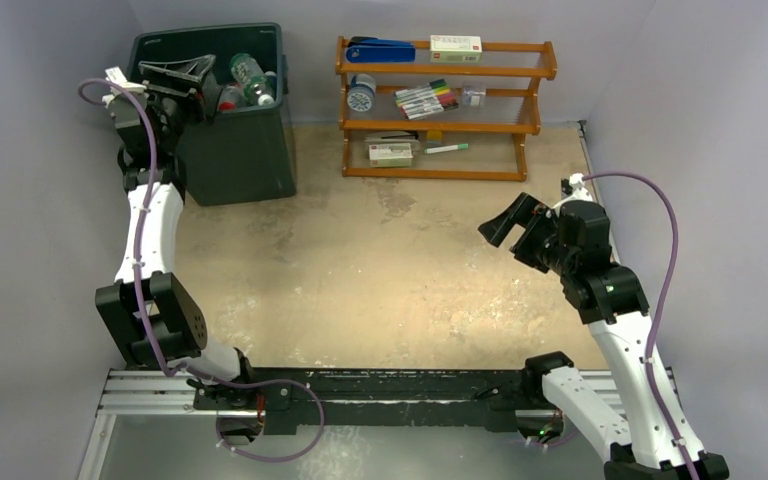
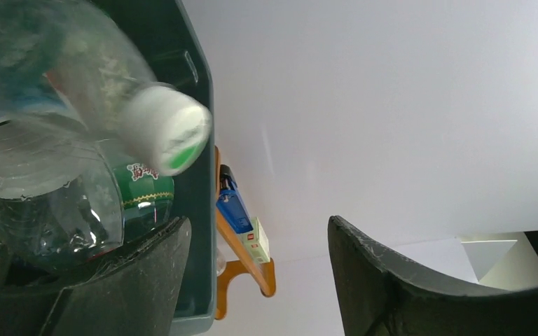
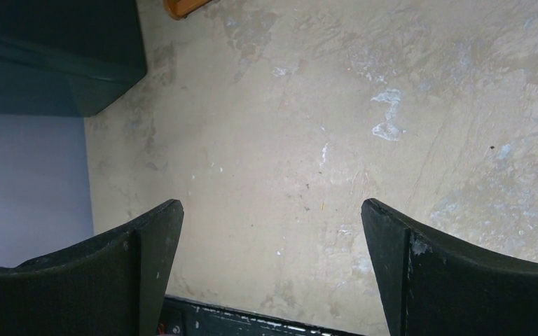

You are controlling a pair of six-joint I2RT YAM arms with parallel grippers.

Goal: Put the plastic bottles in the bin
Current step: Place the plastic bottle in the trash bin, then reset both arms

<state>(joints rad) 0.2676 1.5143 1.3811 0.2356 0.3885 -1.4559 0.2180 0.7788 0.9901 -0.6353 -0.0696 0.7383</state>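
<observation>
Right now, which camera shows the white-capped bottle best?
The left wrist camera: the white-capped bottle is at its upper left, close up. The top camera shows tiny bottles in the bin; which one, I cannot tell. The right wrist camera misses it.

Orange wooden rack (image 1: 520, 72) at the back: marker pens (image 1: 427, 99), a blue stapler (image 1: 381, 49), small boxes (image 1: 456, 48) on its shelves.

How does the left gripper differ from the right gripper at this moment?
The left gripper hangs over the bin, close to the bottles inside it; the right gripper hangs over the table. The left gripper is at the far left corner; the right gripper is nearer, on the right side. Both are open and hold nothing.
</observation>
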